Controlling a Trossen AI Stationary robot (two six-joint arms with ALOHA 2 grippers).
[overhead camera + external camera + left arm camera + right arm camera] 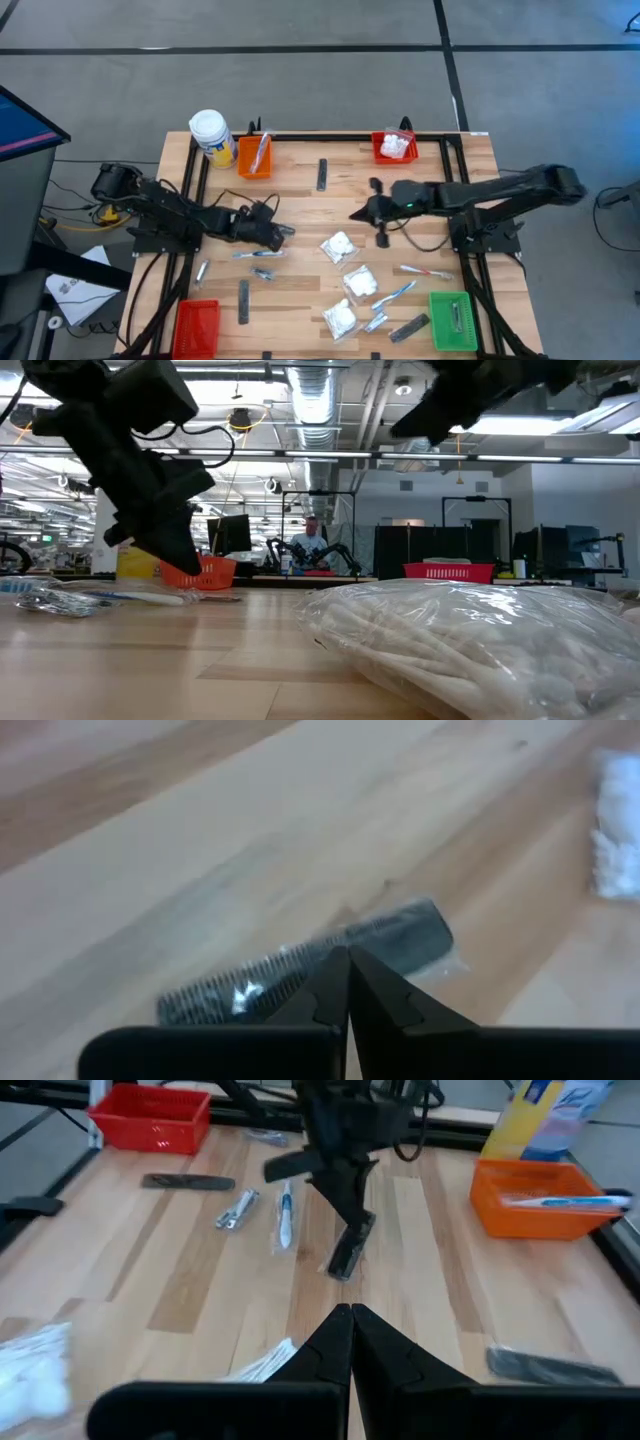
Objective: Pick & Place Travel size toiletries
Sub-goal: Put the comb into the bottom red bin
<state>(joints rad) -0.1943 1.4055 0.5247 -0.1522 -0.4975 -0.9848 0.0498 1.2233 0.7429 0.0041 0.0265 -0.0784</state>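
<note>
My left gripper [283, 232] [348, 952] is shut, low over the table left of centre. Its tips are at the middle of a dark grey comb-like bar in clear wrap [310, 975] [350, 1245]. My right gripper [356, 213] [350, 1312] is shut and hovers near the table's middle, facing the left arm. White puffy packets [338, 246] [360, 282] [340, 318], toothbrushes [257, 254] [425, 270], other dark bars [321, 174] [243, 300] and silvery sachets [200, 270] lie loose on the table. My left gripper has its shut fingertips [335, 965] at the middle of the wrapped dark bar [400, 935], slanting down from above. I cannot tell whether they touch it or hold it.
An orange bin [254, 160] holds a toothbrush; a yellow jar [211, 135] stands beside it. A red bin [394, 150] at the far edge holds a white packet. Another red bin [196, 325] and a green bin [452, 322] with a dark bar sit at the near edge.
</note>
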